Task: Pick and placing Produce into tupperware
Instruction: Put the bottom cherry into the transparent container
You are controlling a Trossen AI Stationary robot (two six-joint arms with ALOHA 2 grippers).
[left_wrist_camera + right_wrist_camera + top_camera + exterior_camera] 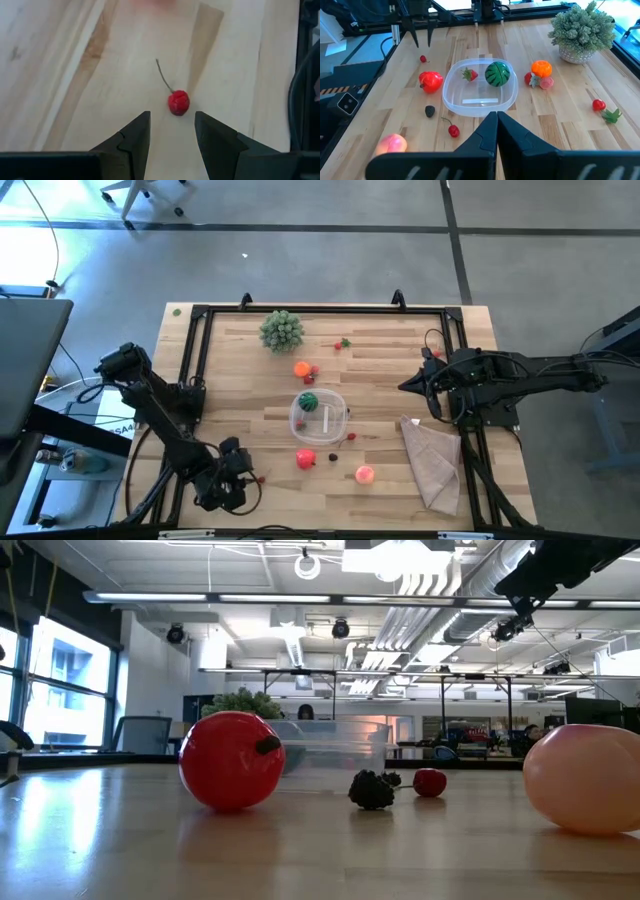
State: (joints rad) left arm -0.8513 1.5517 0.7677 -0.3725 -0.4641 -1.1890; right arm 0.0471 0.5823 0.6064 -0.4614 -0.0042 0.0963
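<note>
My left gripper point(172, 119) stands open near the table's front left, fingers slanting down. A small red cherry point(178, 102) with a thin stem lies on the wood just beyond its fingertips, untouched; it also shows from above point(262, 477). The clear round tupperware point(318, 415) sits mid-table and holds a green striped ball point(497, 73) and a strawberry point(469, 75). A red apple point(306, 459), a dark berry point(429, 111), another cherry point(453, 131) and a pink peach point(364, 474) lie in front of it. My right gripper point(496, 116) waits shut above the right side.
An orange point(302, 368) and small red and pink pieces point(540, 81) lie behind the tupperware, and a red cherry point(345, 342) lies farther back. A bushy plant point(282, 330) stands at the far edge. A tan cloth point(432, 460) lies at the right. A black frame point(195, 360) borders the table.
</note>
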